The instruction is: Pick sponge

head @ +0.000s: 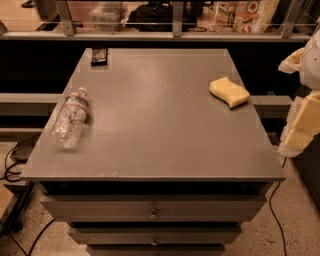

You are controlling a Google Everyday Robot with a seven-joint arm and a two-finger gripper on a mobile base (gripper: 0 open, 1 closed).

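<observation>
— Three things on the grey worktop [155, 135]?
— Yes. The sponge [229, 92] lies flat near the right edge, toward the back. A clear plastic bottle [70, 118] lies on its side by the left edge. A small dark packet [99, 56] sits at the back left corner.
— And the tool [302, 116]?
— It hangs off the worktop's right side, near the sponge but apart from it. It is wide open.
— What is under the surface?
— Drawers [152, 207] with small knobs. The floor [300, 230] is speckled, with cables [11, 162] at the left.
— Behind?
— A metal rail [150, 36] runs across, with a dark bag [155, 12] beyond it.
</observation>
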